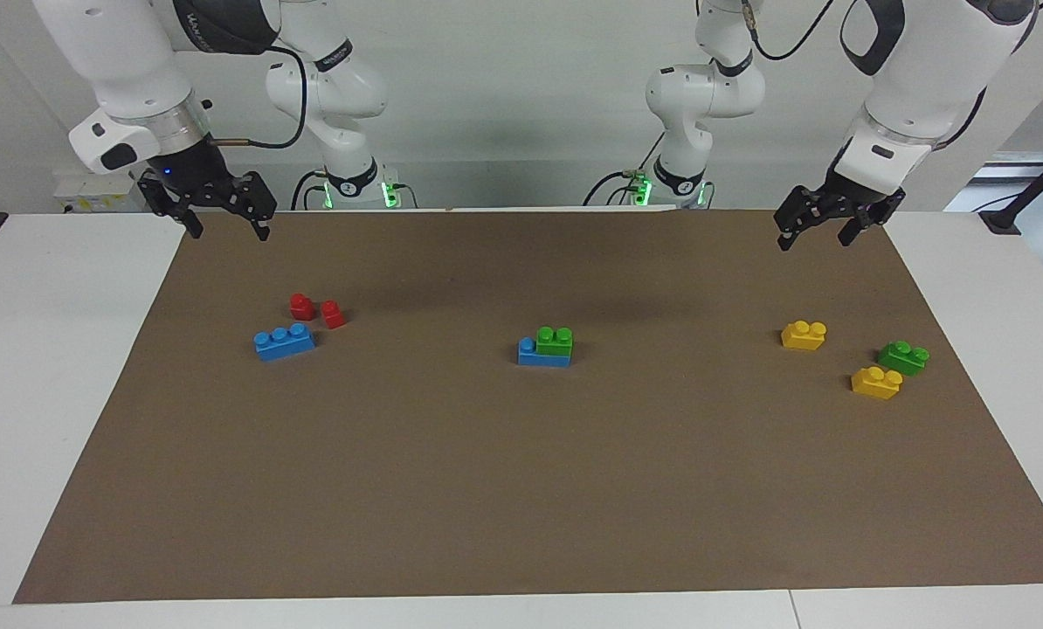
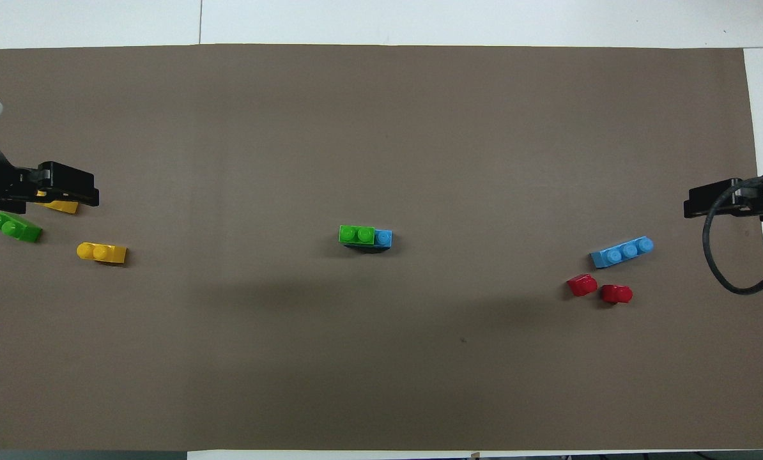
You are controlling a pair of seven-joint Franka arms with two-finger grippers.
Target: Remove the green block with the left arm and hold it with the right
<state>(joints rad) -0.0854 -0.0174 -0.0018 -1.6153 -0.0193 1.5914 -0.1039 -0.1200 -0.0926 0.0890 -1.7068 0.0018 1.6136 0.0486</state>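
The bright green block [image 1: 555, 342] sits on top of a blue brick [image 1: 528, 353] in the middle of the brown mat; in the overhead view the green block [image 2: 356, 234] covers most of that blue brick [image 2: 384, 238]. My left gripper [image 1: 815, 238] is open and empty, raised over the mat's edge at the left arm's end; it also shows in the overhead view [image 2: 68, 191]. My right gripper [image 1: 230, 229] is open and empty, raised over the mat's edge at the right arm's end; it also shows in the overhead view [image 2: 714, 201]. Both are far from the green block.
A darker green brick [image 1: 903, 357] and two yellow bricks [image 1: 804, 335] [image 1: 876, 383] lie at the left arm's end. A loose blue three-stud brick [image 1: 285, 341] and two small red bricks [image 1: 301, 306] [image 1: 333, 314] lie at the right arm's end. White table [image 1: 67, 349] surrounds the mat.
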